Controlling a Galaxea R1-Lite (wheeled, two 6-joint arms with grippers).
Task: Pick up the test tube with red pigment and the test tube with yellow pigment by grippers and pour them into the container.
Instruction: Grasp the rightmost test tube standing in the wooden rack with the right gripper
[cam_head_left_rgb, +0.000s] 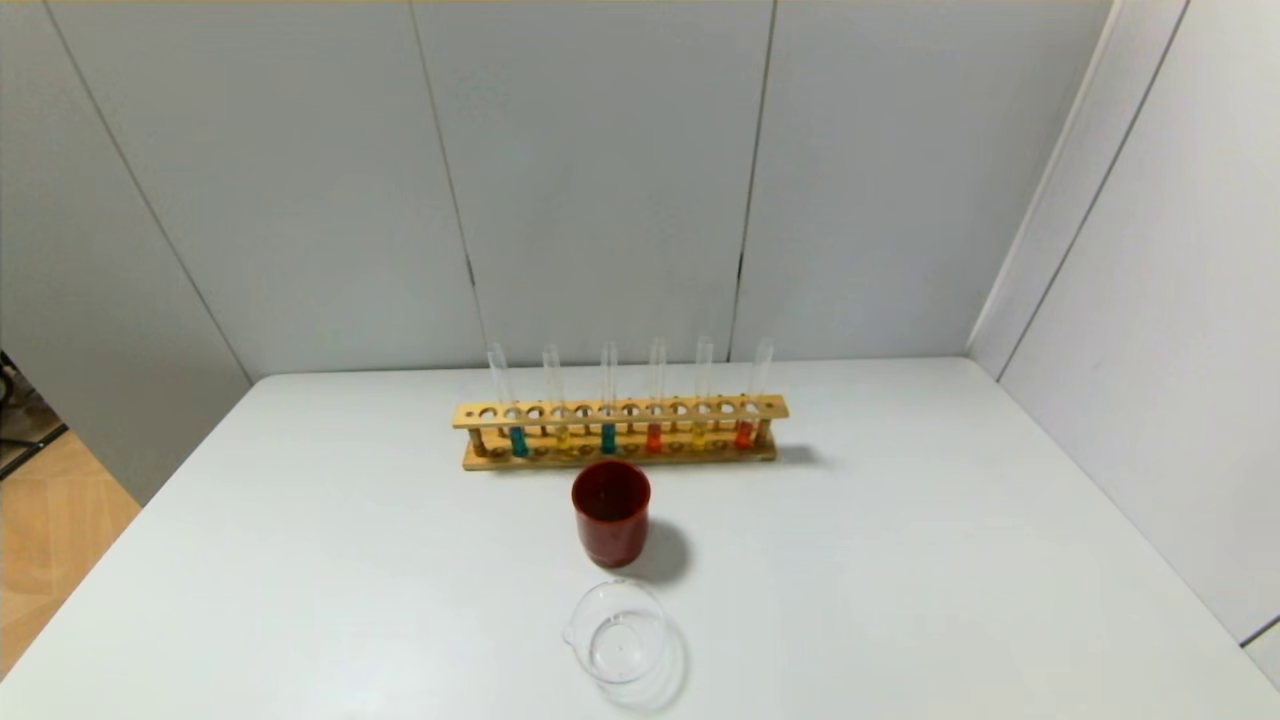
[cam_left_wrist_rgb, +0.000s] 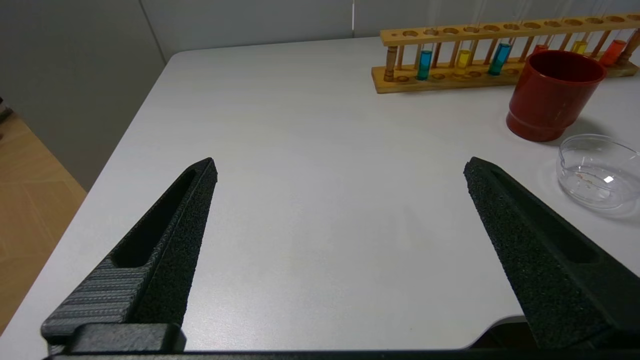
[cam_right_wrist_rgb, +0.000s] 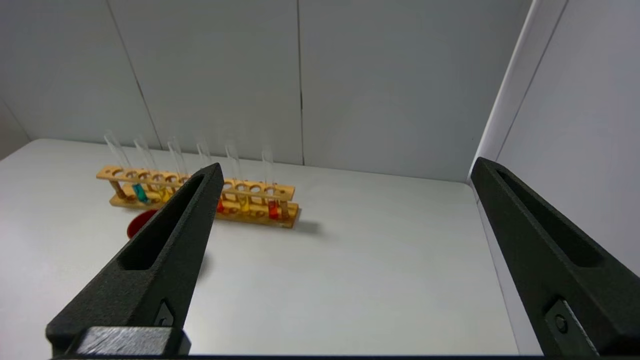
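Test tube with red pigment (cam_head_left_rgb: 654, 437): upright in the wooden rack (cam_head_left_rgb: 620, 411), fourth of six tubes from the robot's left; a second red-orange tube (cam_head_left_rgb: 744, 434) stands at the rack's right end. Test tube with yellow pigment (cam_head_left_rgb: 699, 436): upright between those two reds; another yellow tube (cam_head_left_rgb: 560, 437) sits second from the left, flanked by teal tubes (cam_head_left_rgb: 518, 441). Container (cam_head_left_rgb: 616, 632): low clear glass beaker, seemingly empty, on the tabletop (cam_head_left_rgb: 900, 560) nearest the robot. Dark-red cup (cam_head_left_rgb: 611, 512): directly between beaker and rack, near both. Left gripper (cam_left_wrist_rgb: 340, 167): spread wide, holding nothing, over bare tabletop well to the left of the rack. Right gripper (cam_right_wrist_rgb: 345, 167): likewise released and empty, raised, facing the rack from the right. Neither arm shows in the head view; no step appears begun. Hazards, judged: tubes stand closely spaced, so a wide finger could knock a neighbour or tip the light rack; thin, smooth glass may slip or crack under a poor grip; the cup blocks the straight path back and could be struck or mistaken for the beaker; duplicate colours invite a wrong pick.
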